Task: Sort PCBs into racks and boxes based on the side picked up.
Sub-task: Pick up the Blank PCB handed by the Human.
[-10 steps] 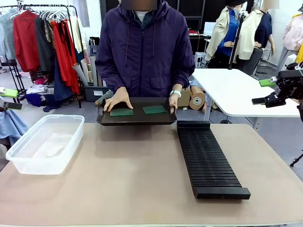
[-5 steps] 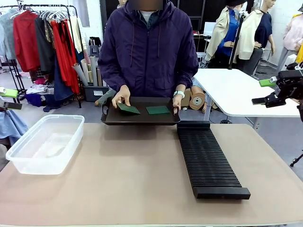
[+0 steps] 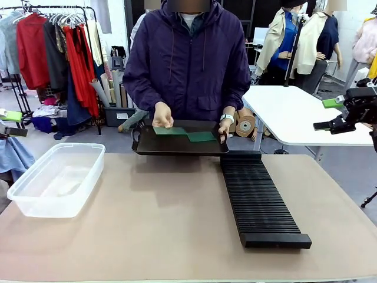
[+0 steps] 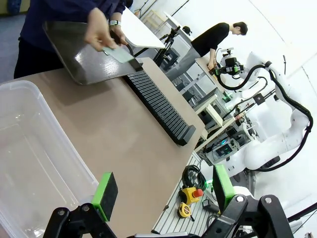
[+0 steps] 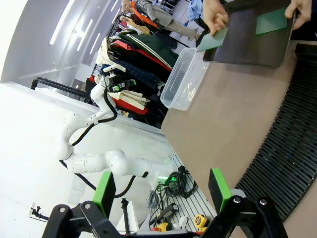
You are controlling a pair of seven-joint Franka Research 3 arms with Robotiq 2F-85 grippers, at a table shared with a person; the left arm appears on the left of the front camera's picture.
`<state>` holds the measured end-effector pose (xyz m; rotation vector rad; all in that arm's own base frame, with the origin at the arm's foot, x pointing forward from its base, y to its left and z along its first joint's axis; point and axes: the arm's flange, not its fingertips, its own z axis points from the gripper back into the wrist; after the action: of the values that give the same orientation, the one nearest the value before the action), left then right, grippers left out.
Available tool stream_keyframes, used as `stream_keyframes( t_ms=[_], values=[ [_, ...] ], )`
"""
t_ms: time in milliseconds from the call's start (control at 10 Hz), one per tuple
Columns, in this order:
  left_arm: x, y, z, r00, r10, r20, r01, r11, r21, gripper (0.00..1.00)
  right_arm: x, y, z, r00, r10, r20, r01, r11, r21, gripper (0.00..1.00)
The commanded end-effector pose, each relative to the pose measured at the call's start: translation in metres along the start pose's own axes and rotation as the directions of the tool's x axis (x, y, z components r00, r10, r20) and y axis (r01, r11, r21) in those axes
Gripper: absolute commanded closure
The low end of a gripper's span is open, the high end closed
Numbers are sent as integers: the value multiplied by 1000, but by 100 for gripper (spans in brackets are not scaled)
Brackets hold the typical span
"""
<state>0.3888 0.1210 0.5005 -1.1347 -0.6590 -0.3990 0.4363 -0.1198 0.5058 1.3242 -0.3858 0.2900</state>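
Two PCBs (image 3: 201, 136) on the tray (image 3: 177, 150) held at the tabletop (image 3: 165, 218) far edge. Box (image 3: 23, 194) left edge, rack (image 3: 259, 200) right, centre open. Wrist views: left gripper (image 4: 163, 198) and right gripper (image 5: 163, 196) jaws apart.

Bright even indoor light; wrist views warped

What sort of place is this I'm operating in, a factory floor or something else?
Likely a robotics lab or test workshop, not a factory: a clothes rack hung with garments stands behind the table, a white side table sits nearby, and another person works at a cluttered bench.
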Motion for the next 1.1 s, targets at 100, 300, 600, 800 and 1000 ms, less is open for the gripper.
stream_keyframes(
  t_ms=[100, 300, 600, 800, 1000],
  values=[
    [1, -2, 1, 1000, 5, 3, -5, 1000, -2, 0, 0, 1, -1, 1000, -1, -3, 1, 1000, 2, 0],
    [1, -2, 1, 1000, 5, 3, -5, 1000, -2, 0, 0, 1, -1, 1000, -1, -3, 1, 1000, 2, 0],
    [1, -2, 1, 1000, 5, 3, -5, 1000, -2, 0, 5, -10, -14, 1000, -25, 1, 25, 999, 25, 0],
    [1, -2, 1, 1000, 5, 3, -5, 1000, -2, 0, 9, -24, -34, 998, -69, 4, 69, 997, 23, 0],
    [1, -2, 1, 1000, 5, 3, -5, 1000, -2, 0, 15, -38, -58, 995, -97, -18, 98, 994, 45, 0]
  ],
)
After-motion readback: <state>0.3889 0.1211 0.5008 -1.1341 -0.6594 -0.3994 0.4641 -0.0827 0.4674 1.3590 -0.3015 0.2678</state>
